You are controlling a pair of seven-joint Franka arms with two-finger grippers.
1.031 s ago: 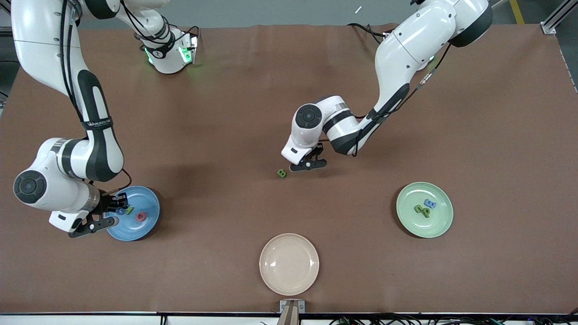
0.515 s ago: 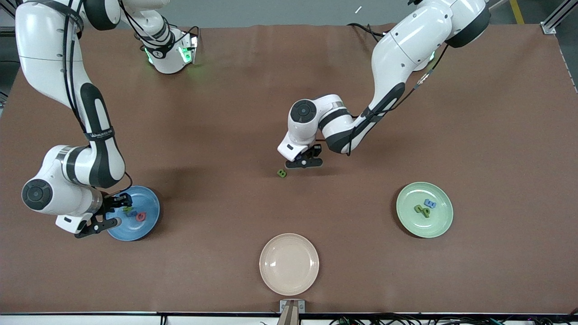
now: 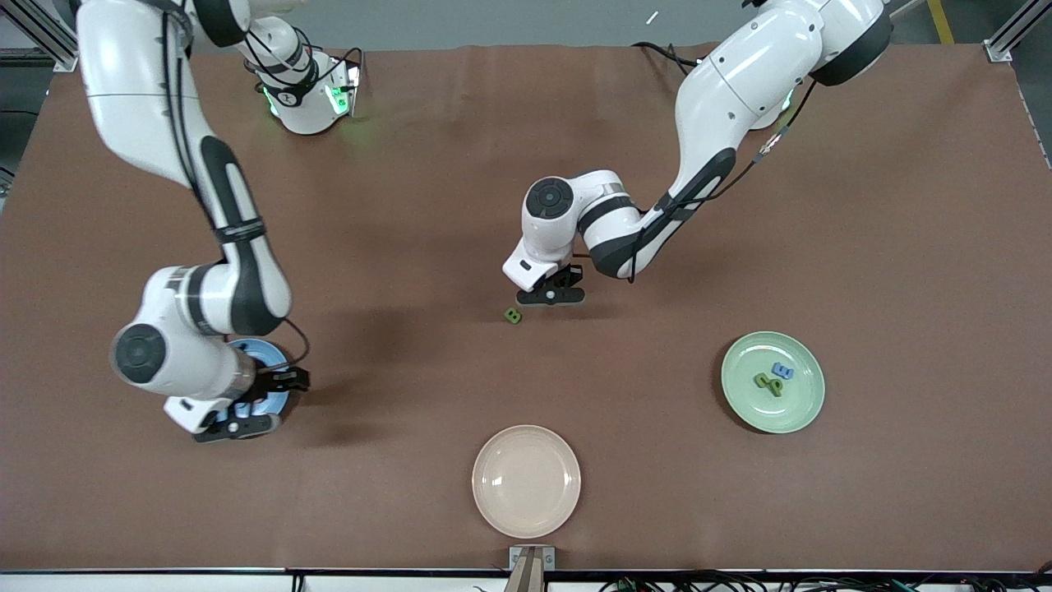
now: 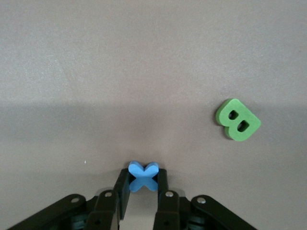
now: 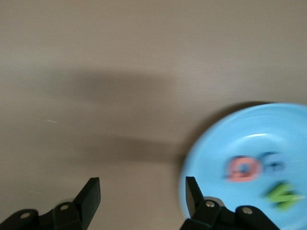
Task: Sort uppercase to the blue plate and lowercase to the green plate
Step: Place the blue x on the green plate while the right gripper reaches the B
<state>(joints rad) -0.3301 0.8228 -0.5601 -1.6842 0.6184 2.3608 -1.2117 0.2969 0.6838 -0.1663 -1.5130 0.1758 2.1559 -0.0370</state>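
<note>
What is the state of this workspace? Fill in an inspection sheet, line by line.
Surface: brown table, flat and bare between the items.
Job's things: blue plate holds a pink-red D, a blue G and a green N; green plate holds a green n, a green p and a blue E-shaped piece; green B lies loose mid-table.
Clutter: beige plate, nothing in it.
Grippers: left end effector shut on a blue x beside the B; right end effector open, over the blue plate's edge.
Cables: black leads by the left arm's base.
Surroundings: grey floor, metal frame corner.
</note>
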